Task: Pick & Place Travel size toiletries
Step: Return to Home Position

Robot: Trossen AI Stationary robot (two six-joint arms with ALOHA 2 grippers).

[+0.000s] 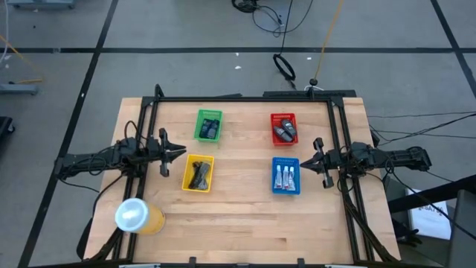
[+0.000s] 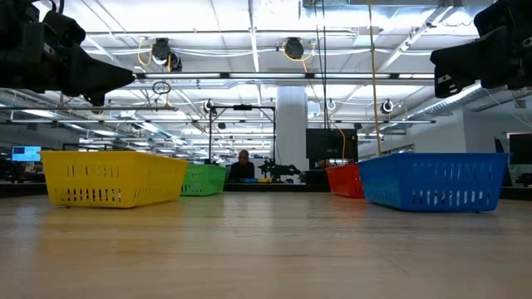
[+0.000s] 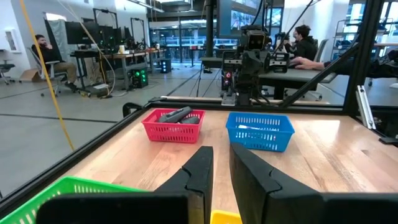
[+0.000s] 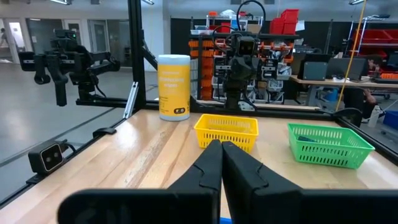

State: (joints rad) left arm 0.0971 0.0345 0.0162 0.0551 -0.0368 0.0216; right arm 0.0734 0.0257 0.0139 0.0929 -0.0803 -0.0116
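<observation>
Since the tabletop (image 1: 245, 223) carries four baskets w/ every toiletry in view inside one, the sorting reads as done; the step in hand looks like the return to home, approx. complete. Next move, if any, needs no grasp, just parking both arms w/o clipping a basket. Left arm (image 1: 97, 158) is held raised at the left edge, pointing inward; right arm (image 1: 387, 158) mirrors it opposite. Yellow basket (image 1: 198, 157) sits just beside the left end effector (image 1: 181, 152), blue basket (image 1: 286, 191) just beside the right end effector (image 1: 303, 161); green basket (image 1: 209, 112) & red basket (image 1: 283, 115) sit farther back. Left fingers (image 3: 200, 174): a slit apart, empty. Right fingers (image 4: 211, 162): pressed together, nothing held. White tubes (image 1: 285, 177) lie in blue, dark pieces (image 1: 198, 176) in yellow, grey pieces (image 1: 285, 134) in red; green's contents too small to tell.
</observation>
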